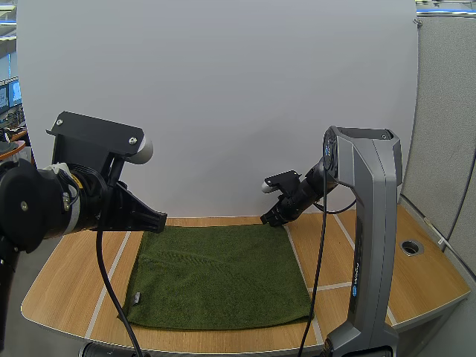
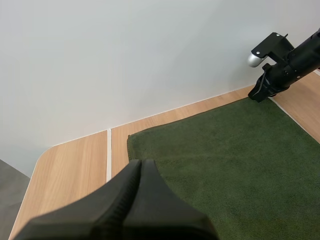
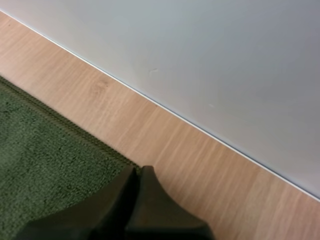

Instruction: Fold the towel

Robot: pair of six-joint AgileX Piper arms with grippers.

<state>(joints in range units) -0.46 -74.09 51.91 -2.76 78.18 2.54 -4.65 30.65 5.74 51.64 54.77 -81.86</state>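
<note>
Green towel (image 1: 219,275) is spread flat on wood table (image 1: 67,290), left gripper (image 2: 139,163) closed high above the table and right gripper (image 3: 138,170) closed by the towel's far right corner

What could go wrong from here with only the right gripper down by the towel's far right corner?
1. The left gripper and the right gripper both have their fingers shut. Coming down like that would likely push and wrinkle the towel rather than grasp it.
2. The right gripper sits at the towel's far right corner, by the hem. A small miss might pinch only the edge or strike the table.
3. Uneven grips on the two corners could skew the fold.
</note>
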